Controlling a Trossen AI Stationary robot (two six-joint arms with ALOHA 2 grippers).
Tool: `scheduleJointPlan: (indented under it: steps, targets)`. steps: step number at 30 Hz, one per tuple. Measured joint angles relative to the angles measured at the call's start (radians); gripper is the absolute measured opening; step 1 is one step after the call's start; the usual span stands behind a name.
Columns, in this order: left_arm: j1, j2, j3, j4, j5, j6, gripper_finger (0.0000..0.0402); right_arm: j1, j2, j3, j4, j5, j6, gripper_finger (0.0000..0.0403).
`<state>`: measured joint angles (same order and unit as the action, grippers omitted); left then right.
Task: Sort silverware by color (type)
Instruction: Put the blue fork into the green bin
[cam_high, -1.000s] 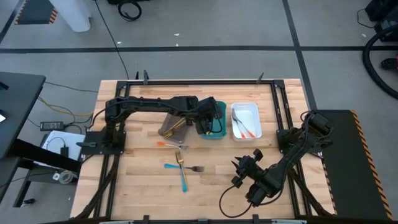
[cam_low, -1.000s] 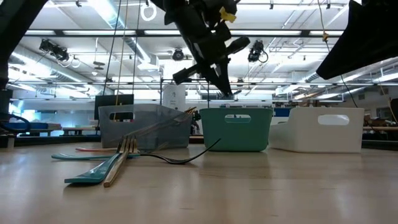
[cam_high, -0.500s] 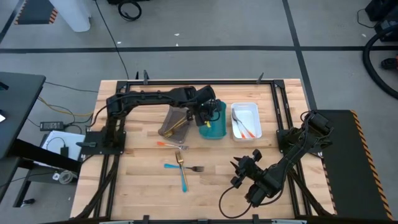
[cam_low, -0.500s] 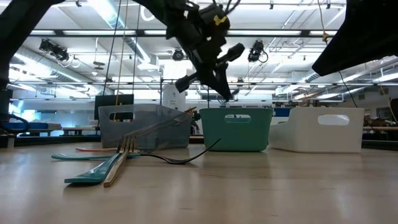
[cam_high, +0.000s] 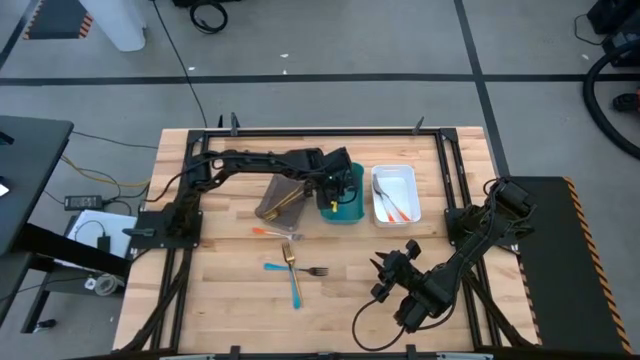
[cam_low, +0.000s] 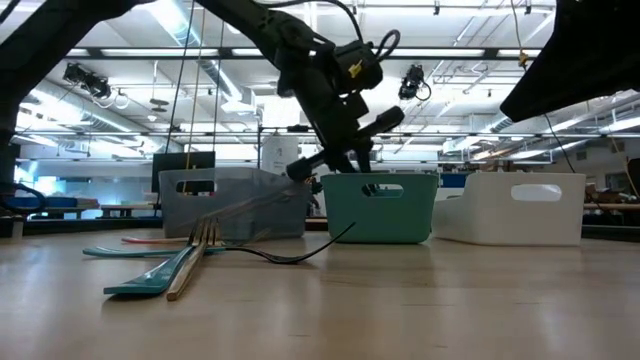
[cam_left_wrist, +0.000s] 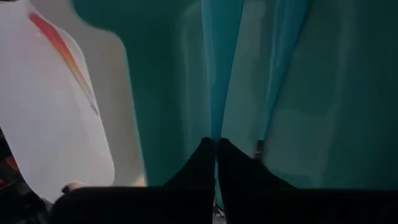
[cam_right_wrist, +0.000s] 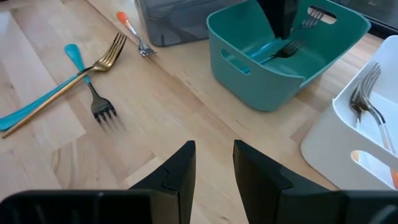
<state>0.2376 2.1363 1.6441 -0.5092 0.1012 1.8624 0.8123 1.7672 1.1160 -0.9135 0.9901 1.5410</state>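
1. Gold, blue-handled and orange-handled silverware (cam_high: 288, 262) lies loose mid-table; I judge it light, stiff and slippery, best pinched mid-handle.
2. My left gripper (cam_high: 335, 187), jaws closed on a blue-handled piece (cam_left_wrist: 219, 81), reaches into the teal tray (cam_high: 352, 212).
3. My right gripper (cam_high: 385, 265) waits nearby, jaws apart, empty.

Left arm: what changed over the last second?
The left claw, shut on a blue-handled piece, came down from above the teal tray into it; nothing let go yet. The right claw stayed open at the table's near side. Loose forks on the table, grey tray and white tray unchanged.
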Motion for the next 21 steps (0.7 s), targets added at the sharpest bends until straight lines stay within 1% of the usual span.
scheduleJointPlan:
  steps: [6, 9, 13, 16, 21]
  targets:
    - [0.001, 0.017, 0.000, -0.010, -0.003, 0.015, 0.0012, 0.000, 0.000, 0.000, 0.000, 0.004, 0.000, 0.0115]
    - [0.001, 0.020, -0.001, -0.012, -0.027, 0.012, 0.0012, 0.000, 0.000, 0.000, 0.000, 0.004, 0.000, 0.0115]
    - [0.001, 0.019, -0.001, -0.012, -0.033, 0.011, 0.0014, 0.000, 0.000, 0.000, 0.000, 0.004, 0.000, 0.0115]
    - [0.001, 0.019, -0.001, -0.010, -0.035, 0.009, 0.0029, 0.000, 0.000, 0.000, 0.000, 0.004, 0.000, 0.0115]
    - [0.001, 0.019, -0.001, -0.008, -0.036, 0.009, 0.0068, 0.000, 0.000, 0.000, 0.001, 0.004, 0.000, 0.0115]
